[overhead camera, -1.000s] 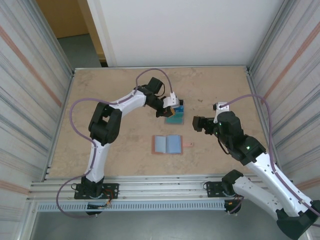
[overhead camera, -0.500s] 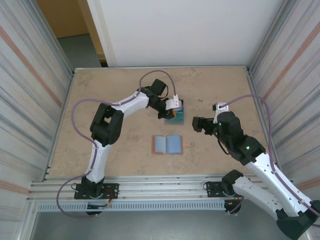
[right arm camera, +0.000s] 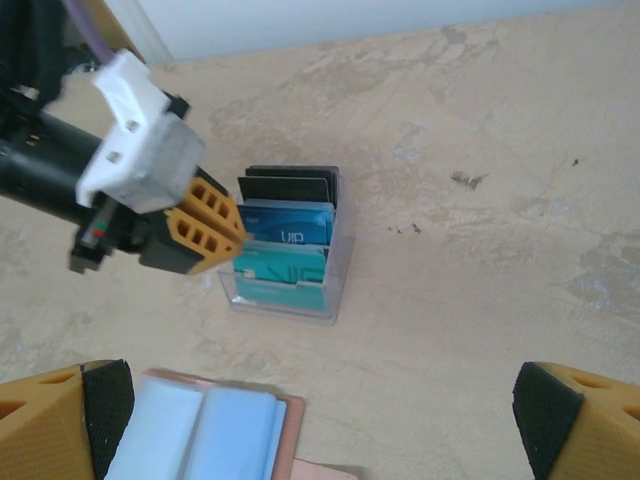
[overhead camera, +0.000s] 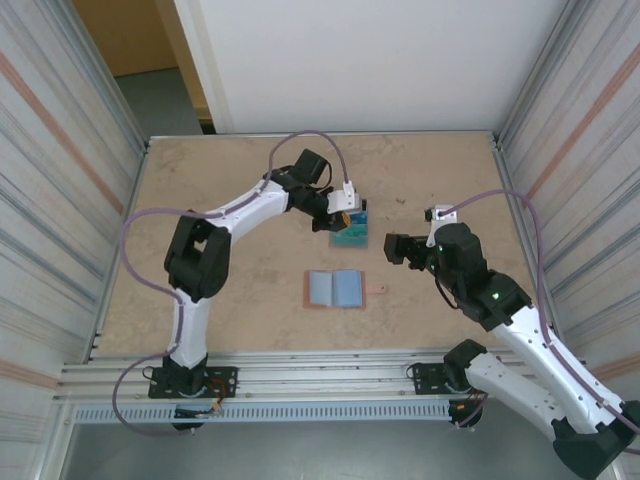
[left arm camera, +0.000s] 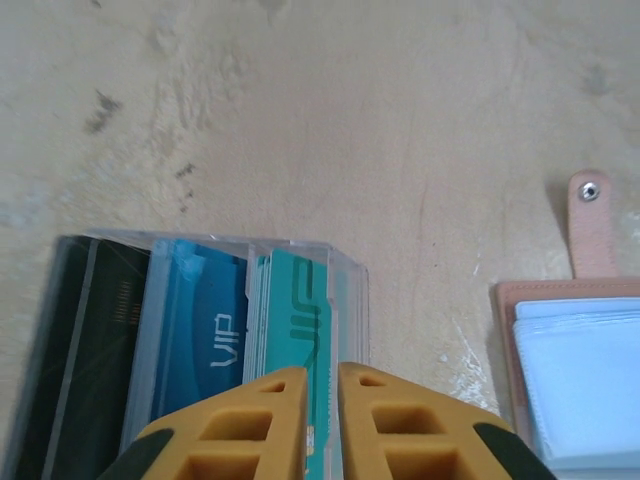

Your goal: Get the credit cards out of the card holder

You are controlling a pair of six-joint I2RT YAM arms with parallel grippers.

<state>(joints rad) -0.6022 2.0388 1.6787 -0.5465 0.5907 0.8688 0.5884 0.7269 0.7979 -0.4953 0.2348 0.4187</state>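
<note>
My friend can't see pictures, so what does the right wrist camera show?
The left gripper reaches in from the left, orange fingertips at a teal card in a clear, black-backed stand that also holds a blue card. Below it lies the open card holder, between the wide-open fingers of the right gripper.

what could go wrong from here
1. The left gripper hangs nearly closed above the teal card in the clear stand. If it catches the card's edge while pulling away, it could lift the card out or tip the stand.
2. The card holder lies open close to the stand, so a sweep by the arm might shove it.
3. Whether its light-blue pockets are empty cannot be told, so a card might stay behind.
</note>
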